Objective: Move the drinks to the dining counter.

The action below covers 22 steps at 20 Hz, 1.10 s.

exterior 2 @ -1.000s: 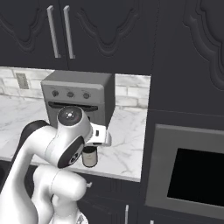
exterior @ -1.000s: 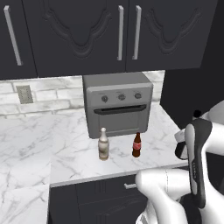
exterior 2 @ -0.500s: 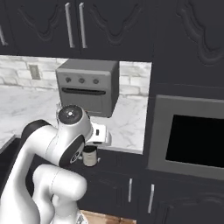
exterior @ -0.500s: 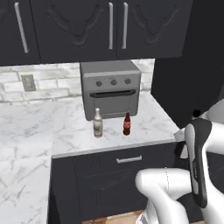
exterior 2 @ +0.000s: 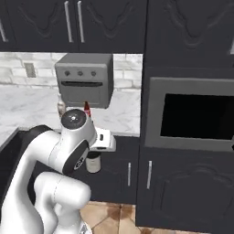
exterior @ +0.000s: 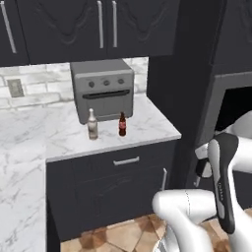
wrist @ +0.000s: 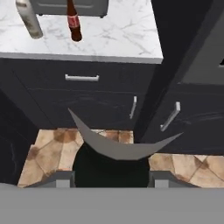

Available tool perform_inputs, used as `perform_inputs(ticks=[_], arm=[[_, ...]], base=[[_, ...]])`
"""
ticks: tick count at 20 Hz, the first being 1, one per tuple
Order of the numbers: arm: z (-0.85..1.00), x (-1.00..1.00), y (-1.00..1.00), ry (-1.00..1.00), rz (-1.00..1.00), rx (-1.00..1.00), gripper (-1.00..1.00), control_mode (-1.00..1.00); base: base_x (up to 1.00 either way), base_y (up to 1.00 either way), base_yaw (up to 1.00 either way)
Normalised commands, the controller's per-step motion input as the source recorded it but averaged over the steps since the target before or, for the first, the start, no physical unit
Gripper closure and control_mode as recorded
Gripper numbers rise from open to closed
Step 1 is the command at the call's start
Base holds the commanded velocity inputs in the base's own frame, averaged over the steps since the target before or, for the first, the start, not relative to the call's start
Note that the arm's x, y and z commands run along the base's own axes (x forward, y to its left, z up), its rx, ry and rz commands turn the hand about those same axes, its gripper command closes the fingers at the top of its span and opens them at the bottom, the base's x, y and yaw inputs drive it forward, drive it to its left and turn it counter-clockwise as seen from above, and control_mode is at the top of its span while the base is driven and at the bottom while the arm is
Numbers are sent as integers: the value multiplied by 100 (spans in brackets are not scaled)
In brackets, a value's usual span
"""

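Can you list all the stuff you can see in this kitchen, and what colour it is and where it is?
Cream bottle: one, beige with a white cap, upright on the worktop in front of the toaster oven.
Brown bottle: one, dark with a red label, upright just right of the cream bottle.
Toaster oven: one, grey, at the back of the worktop.
Worktop: one, white marble with grey veins, over dark cabinets.
Drawer: one, dark with a silver handle, under the worktop.
Upper cabinets: dark, silver handles, above the worktop.
Wall oven: one, grey frame with a black window, right of the worktop.
Floor: brown tiles.
Cylinder: one, whitish with a dark top, held between the jaws.
Gripper: one, hanging low beside the white arm.
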Motion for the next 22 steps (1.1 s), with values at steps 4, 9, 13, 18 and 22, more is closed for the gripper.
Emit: perform_inputs(ticks=[4,9,13,18,22], arm=[[0,0,0,0,0,0,100,100],[0,0,0,0,0,0,100,100],[0,0,0,0,0,0,100,100],[0,0,0,0,0,0,100,100],[0,0,0,0,0,0,100,100]], base=[[1,-47,-77],[2,-49,-82],[3,-52,-81],[4,-58,-79],[4,-58,-75]])
